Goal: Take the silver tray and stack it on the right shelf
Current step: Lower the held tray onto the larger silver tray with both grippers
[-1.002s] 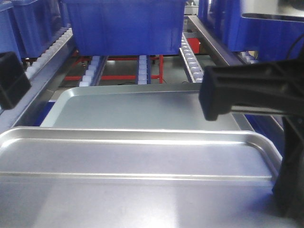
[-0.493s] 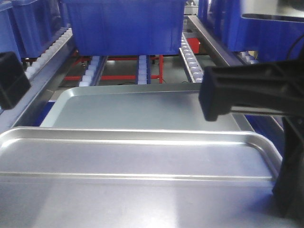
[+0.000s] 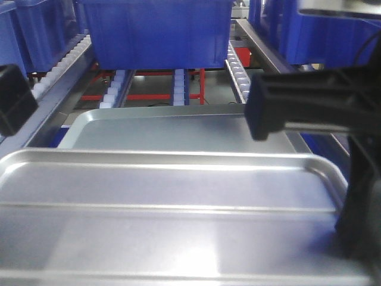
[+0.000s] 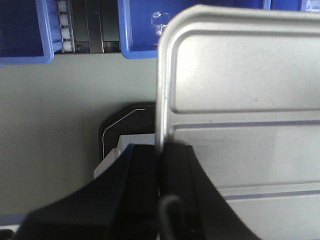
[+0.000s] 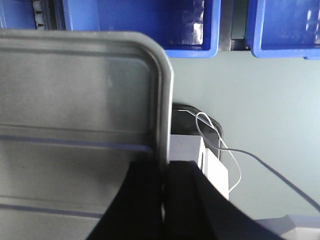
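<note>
The silver tray (image 3: 166, 196) fills the foreground of the front view, shiny, with two long ridges across its base. My left gripper (image 4: 161, 152) is shut on its left rim, one finger on each side of the rim; the tray (image 4: 240, 85) runs off to the right. My right gripper (image 5: 162, 170) is shut on its right rim, and the tray (image 5: 75, 85) runs off to the left. The tray hangs level in front of the right shelf, whose roller rails (image 3: 238, 71) run back. A larger matte grey tray (image 3: 178, 131) lies on the shelf just beyond it.
A large blue bin (image 3: 155, 33) stands on the rollers behind the matte tray, with more blue bins to the left (image 3: 41, 30) and right (image 3: 321, 33). My right arm's black body (image 3: 309, 107) juts in over the tray's right side. A white box with a cable (image 5: 212, 170) sits below.
The silver tray has risen slightly in the front view, its far rim now covering more of the matte tray. The right arm's black body has moved up and a little left with it.
</note>
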You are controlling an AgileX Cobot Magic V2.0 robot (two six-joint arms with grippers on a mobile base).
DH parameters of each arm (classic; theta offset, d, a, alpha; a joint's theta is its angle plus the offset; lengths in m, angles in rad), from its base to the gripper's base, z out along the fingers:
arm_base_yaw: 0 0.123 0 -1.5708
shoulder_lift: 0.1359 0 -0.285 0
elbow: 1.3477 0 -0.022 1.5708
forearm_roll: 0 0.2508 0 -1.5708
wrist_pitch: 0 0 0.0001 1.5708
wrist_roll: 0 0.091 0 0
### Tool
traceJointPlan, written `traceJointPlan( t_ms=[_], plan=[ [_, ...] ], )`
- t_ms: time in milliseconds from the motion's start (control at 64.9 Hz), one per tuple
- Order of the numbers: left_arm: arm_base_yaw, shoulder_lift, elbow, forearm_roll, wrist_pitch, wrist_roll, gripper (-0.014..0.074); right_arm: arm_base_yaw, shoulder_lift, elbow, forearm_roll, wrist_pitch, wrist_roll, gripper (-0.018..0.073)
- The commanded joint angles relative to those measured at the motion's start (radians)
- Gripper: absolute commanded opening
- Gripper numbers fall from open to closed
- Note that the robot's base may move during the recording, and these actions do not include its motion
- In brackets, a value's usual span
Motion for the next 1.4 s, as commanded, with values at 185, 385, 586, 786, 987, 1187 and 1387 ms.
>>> traceJointPlan(
  t_ms=[185,385,586,786,987,1187,1387],
  plan=[
    [0.169,-0.020,-0.013,0.100,-0.044,0.101,-0.0099,-0.219,-0.018,-0.114,-0.124,0.056,-0.155,0.0057],
    [0.355,0.006,-0.024,0.027,-0.242,0.319,-0.0099,-0.390,0.048,-0.184,-0.124,-0.095,-0.321,0.0057],
    [0.498,0.157,-0.123,-0.061,-0.306,0.509,-0.0099,-0.475,0.192,-0.260,-0.124,-0.213,-0.359,0.0057],
    [0.558,0.331,-0.258,-0.068,-0.377,0.530,-0.0098,-0.522,0.335,-0.316,-0.127,-0.333,-0.371,0.0057],
    [0.560,0.462,-0.347,-0.070,-0.398,0.535,-0.0098,-0.554,0.421,-0.342,-0.127,-0.346,-0.372,0.0057],
    [0.560,0.518,-0.372,-0.091,-0.389,0.535,-0.0099,-0.554,0.437,-0.342,-0.127,-0.351,-0.372,0.0057],
    [0.560,0.523,-0.372,-0.091,-0.384,0.535,-0.0099,-0.554,0.437,-0.342,-0.127,-0.353,-0.372,0.0057]
  ],
)
